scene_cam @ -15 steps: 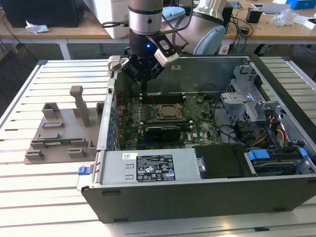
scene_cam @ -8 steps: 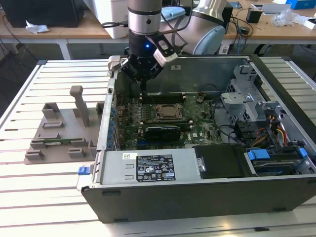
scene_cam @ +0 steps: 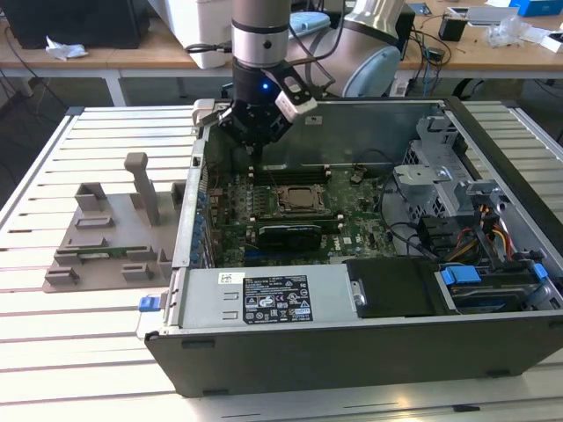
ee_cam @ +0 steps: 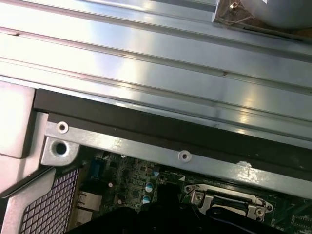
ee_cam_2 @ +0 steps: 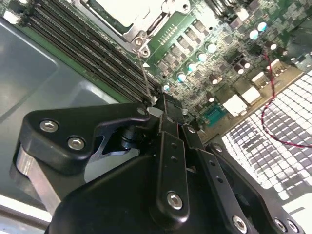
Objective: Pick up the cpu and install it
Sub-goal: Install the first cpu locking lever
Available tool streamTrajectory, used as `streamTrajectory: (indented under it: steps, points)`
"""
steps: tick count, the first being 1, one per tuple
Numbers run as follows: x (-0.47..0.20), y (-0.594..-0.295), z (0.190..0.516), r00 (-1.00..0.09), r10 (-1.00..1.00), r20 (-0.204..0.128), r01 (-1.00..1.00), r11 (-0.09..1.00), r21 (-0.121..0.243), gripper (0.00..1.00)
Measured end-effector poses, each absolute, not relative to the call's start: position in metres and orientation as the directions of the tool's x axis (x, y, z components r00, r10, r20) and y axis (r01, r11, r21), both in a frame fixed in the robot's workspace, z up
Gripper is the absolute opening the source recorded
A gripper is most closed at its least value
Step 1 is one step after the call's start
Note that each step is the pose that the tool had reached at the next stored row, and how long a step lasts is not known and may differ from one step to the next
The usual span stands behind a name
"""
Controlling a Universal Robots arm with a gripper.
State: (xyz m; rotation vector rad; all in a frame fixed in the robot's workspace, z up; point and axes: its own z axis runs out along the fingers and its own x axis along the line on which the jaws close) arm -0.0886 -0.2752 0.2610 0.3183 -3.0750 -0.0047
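Observation:
My gripper (scene_cam: 253, 141) hangs inside the open computer case, low over the memory slots (ee_cam_2: 83, 48) near the back left corner. Its black fingers (ee_cam_2: 170, 146) are pressed together at the tip (ee_cam_2: 158, 103). They hold nothing. They point down towards the motherboard. The black socket frame (scene_cam: 299, 200) (ee_cam_2: 129, 14) (ee_cam: 224, 201) with a pale square centre lies a short way off, towards the exterior view's right of the gripper.
The case's walls (scene_cam: 189, 220) ring the motherboard. A power supply (scene_cam: 273, 297) sits at the front and a drive cage (scene_cam: 449, 185) with cables at the exterior view's right. A grey plastic fixture (scene_cam: 114, 237) stands on the slatted table at the exterior view's left.

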Motion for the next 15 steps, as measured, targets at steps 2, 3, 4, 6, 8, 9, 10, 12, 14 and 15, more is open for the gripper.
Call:
streamTrajectory:
  steps: [2,3,4,6,8,9,10,12,14,15]
  points:
    - [-0.086,-0.275,0.261,-0.978,-0.203,0.050,-0.202,0.979,0.008,0.11]
    - [-0.086,-0.275,0.261,-0.978,-0.202,0.050,-0.202,0.979,0.008,0.11]
    - [-0.085,-0.275,0.261,-0.978,-0.202,0.050,-0.202,0.979,0.008,0.11]
    - [-0.082,-0.275,0.261,-0.978,-0.202,0.050,-0.201,0.979,0.008,0.11]
    - [-0.079,-0.275,0.261,-0.978,-0.201,0.050,-0.201,0.980,0.008,0.11]
    - [-0.076,-0.275,0.261,-0.978,-0.201,0.051,-0.201,0.980,0.008,0.11]
    - [-0.073,-0.275,0.261,-0.978,-0.201,0.051,-0.201,0.979,0.008,0.11]
    - [-0.069,-0.275,0.261,-0.978,-0.201,0.052,-0.201,0.980,0.009,0.11]
    - [-0.063,-0.275,0.261,-0.978,-0.201,0.053,-0.201,0.979,0.009,0.11]
    - [-0.060,-0.275,0.261,-0.978,-0.201,0.053,-0.201,0.980,0.009,0.11]
